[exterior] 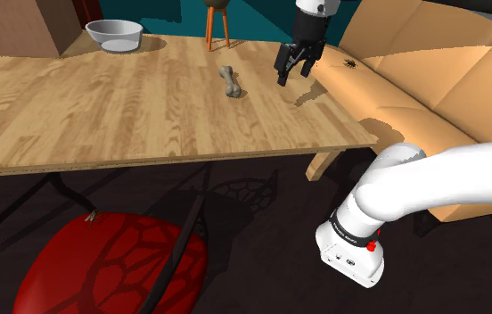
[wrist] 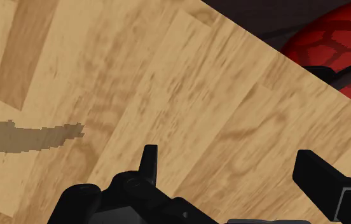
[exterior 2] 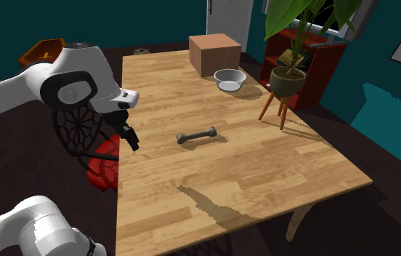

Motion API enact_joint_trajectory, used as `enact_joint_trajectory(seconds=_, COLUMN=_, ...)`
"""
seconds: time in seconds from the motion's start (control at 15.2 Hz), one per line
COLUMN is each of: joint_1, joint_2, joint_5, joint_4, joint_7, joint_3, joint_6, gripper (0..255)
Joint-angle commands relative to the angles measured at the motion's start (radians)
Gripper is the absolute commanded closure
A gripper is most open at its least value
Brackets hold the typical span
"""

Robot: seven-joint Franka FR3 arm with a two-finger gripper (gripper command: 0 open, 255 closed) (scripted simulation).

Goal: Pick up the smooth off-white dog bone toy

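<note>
The robot's black gripper (exterior: 291, 71) hung over a light wooden table (exterior: 102, 116) with its two fingers (wrist: 149, 159) spread wide and nothing between them. Beneath the gripper (wrist: 228, 159) lay only bare planks (wrist: 168, 83) crossed by a ragged patch of shadow.

The dog bone toy (exterior: 230, 82), a smooth pale grey in this light, lay flat on the tabletop near its middle, untouched. In the shoulder view it sat to the left of the gripper, near it but clearly apart. In the second exterior view the toy (exterior 2: 196, 135) lay to the right of the gripper (exterior 2: 128, 138), which showed against the table's (exterior 2: 264, 167) left edge below the white arm.

At the far end of the table stood a shallow pale bowl (exterior 2: 229, 78) with a brown box (exterior 2: 215, 54) just beside it, both well apart from the toy. A potted plant (exterior 2: 288, 81) on a three-legged stand stood on the tabletop near the table's right side in that view.

A red chair (exterior: 115, 268) with a web-patterned black frame sat low beside the table, partly under its edge, and its red shell (wrist: 333, 57) showed past the table's edge in the wrist view. A tan sofa (exterior: 440, 80) ran along the shoulder view's right, beyond the table's corner.
</note>
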Motion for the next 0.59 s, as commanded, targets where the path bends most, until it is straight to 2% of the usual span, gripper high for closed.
enact_joint_trajectory(seconds=0.0, joint_1=0.000, joint_2=0.000, joint_5=0.000, joint_4=0.000, joint_7=0.000, joint_3=0.000, joint_6=0.000, gripper=0)
enact_joint_trajectory(seconds=0.53, joint_1=-0.050, joint_2=0.317, joint_5=0.006, joint_4=0.149, joint_7=0.138, joint_3=0.027, joint_6=0.150, gripper=0)
